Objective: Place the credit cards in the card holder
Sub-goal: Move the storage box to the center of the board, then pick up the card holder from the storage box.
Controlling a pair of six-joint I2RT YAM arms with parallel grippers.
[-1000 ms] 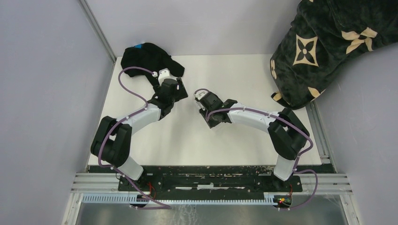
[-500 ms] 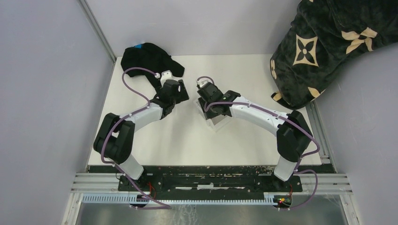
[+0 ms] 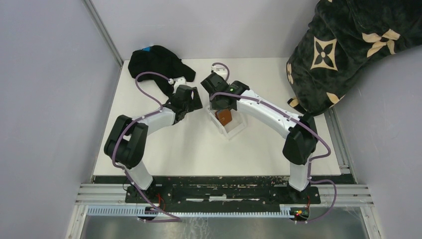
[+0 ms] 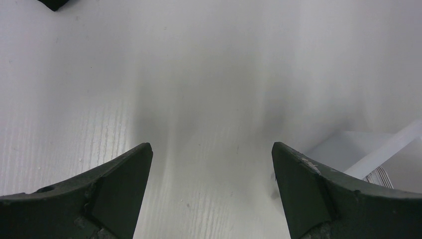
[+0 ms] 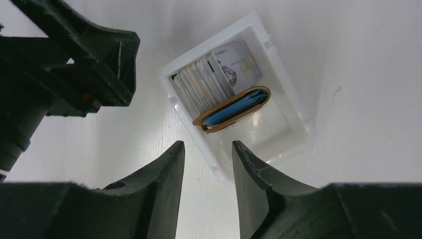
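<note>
The credit cards [image 5: 201, 85] stand on edge as a tight stack at one end of a clear plastic tray [image 5: 273, 134]. The front card is greyish with a gold chip. The card holder [image 5: 233, 111], a folded brown leather wallet, stands on its edge in the same tray, pressed against the stack. Light blue shows between its leaves, but it is not possible to tell if that is a card or lining. The rest of the tray floor is bare.

The tray sits near the middle of the tabletop [image 3: 259, 149].

The right gripper [image 5: 207, 149] hangs over the tray rim on the side nearest the card holder. Its jaws are parted by a modest gap with nothing between them. The card holder lies just beyond the fingertips, apart from them, with the cards behind it.

The left gripper [image 4: 210, 147] is beside the tray on its left, over bare tabletop. Its jaws are spread wide and hold nothing.

A black cloth [image 3: 157, 62] lies at the far left corner of the tabletop. A dark patterned blanket [image 3: 348, 45] overhangs the far right corner.
</note>
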